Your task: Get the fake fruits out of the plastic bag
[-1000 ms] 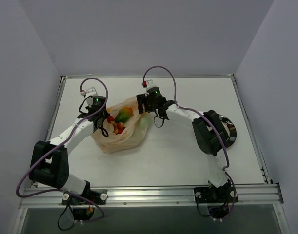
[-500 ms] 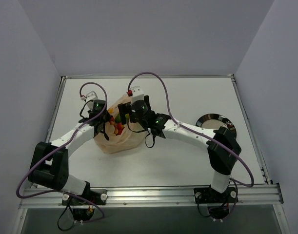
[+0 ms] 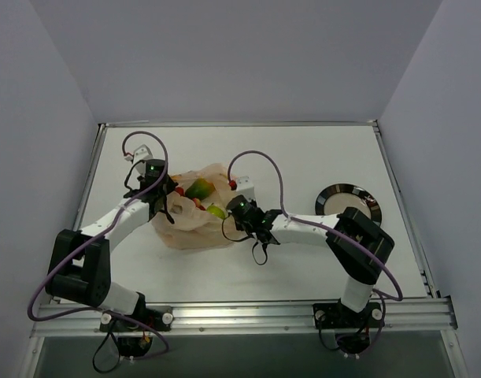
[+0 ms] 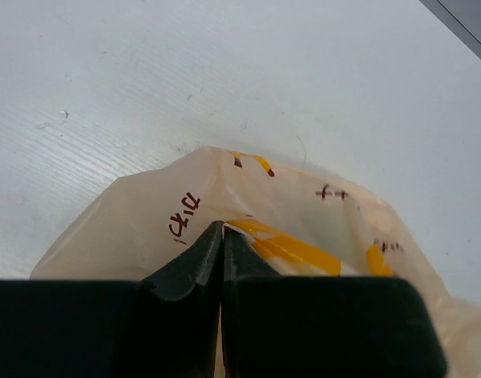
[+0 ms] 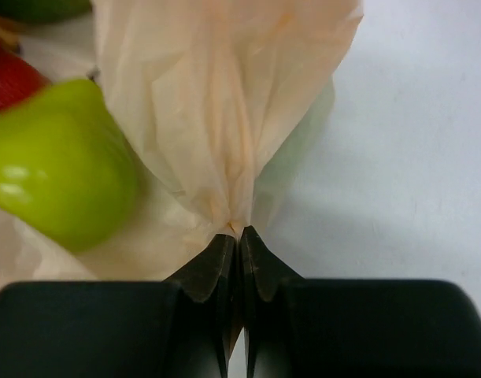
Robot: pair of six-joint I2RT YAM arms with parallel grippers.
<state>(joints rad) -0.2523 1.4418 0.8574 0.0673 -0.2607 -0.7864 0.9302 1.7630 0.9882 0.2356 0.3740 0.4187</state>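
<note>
The peach plastic bag (image 3: 189,233) lies left of the table's middle with its mouth held apart. In the mouth show fake fruits: a green-orange one (image 3: 197,189), a yellow-green one (image 3: 216,211) and small red ones (image 3: 198,205). My left gripper (image 3: 165,197) is shut on the bag's left rim; in the left wrist view its tips (image 4: 222,228) pinch the printed film (image 4: 248,197). My right gripper (image 3: 229,221) is shut on the right rim, with gathered film (image 5: 224,118) in its tips (image 5: 237,233). Beside them lie the yellow-green fruit (image 5: 59,169) and a red one (image 5: 8,79).
A dark round plate (image 3: 348,200) sits on the white table (image 3: 303,157) at the right, just beyond the right arm's elbow. Raised metal rails border the table on all sides.
My right gripper has swung from the bag's far side over its mouth to the near right rim and shut on the film. The plate has stayed in view. The left gripper kept its hold.
</note>
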